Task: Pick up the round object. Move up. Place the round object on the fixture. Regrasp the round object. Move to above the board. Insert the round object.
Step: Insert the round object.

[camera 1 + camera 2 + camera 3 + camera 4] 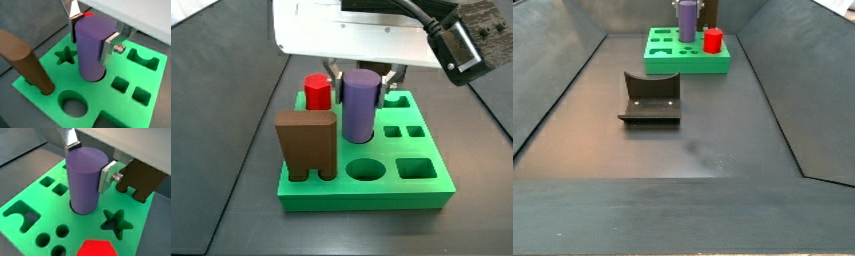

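One relation matters: the round object (92,47) stands upright, long axis vertical, directly between the gripper (91,31) fingers, its lower end already entering a round hole in the board (127,102). Only one arm here, so no choice of side.

Gripper state: silver fingers (107,178) sit against opposite sides of the peg's upper part in both wrist views, so I judge it pinching the round object; contact pressure itself can't be confirmed.

Relative to the board:
- peg is over the middle of the top face, base at the hole rim (81,208); how deep it has gone is hidden
- brown arch block (306,145) stands at the board's near edge in a side view, beside the peg, not touching it
- red hexagonal peg (315,92) stands seated toward the back, just beside the purple one
- fixture (649,98) sits on the floor well apart from the board, empty

Surface: green top is flat and matte, holes clean-edged. Room: tight. Neighbours on two sides, so the finger plates have little margin if they spread. Likely remaining move: straight down along the peg axis, no tilt.
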{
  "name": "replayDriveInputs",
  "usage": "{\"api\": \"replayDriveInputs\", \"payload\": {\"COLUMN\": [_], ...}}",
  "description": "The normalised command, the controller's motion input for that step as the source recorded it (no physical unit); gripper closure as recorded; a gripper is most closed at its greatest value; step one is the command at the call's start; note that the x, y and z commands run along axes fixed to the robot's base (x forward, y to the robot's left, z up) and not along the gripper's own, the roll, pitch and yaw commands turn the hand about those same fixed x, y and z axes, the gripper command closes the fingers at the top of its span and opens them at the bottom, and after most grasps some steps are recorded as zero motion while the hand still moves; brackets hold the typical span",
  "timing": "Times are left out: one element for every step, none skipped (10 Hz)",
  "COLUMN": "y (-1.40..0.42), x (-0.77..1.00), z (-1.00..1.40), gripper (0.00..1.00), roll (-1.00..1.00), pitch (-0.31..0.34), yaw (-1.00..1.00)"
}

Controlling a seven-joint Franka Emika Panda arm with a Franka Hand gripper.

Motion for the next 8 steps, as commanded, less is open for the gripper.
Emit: {"api": "replayDriveInputs", "payload": {"y": [0.08, 0.0, -0.03, -0.08, -0.1, -0.09, -0.06, 0.0], "x": [0.0, 0.0, -0.02, -0.02, 0.0, 0.0, 0.0, 0.0], "z": [-0.66, -0.67, -0.7, -0.75, -0.79, -0.78, -0.09, 0.0], "gripper": [1.0, 1.0, 1.0, 1.0, 1.0, 1.0, 1.0, 1.0], "roll": [0.03, 0.03, 0.23, 0.28, 0.26, 0.26, 0.08, 0.0], "pitch": [-0.081, -0.08, -0.08, -0.096, -0.1, -0.06, 0.0, 0.0], "yaw": [0.17, 0.09, 0.06, 0.05, 0.04, 0.01, 0.03, 0.0]}}
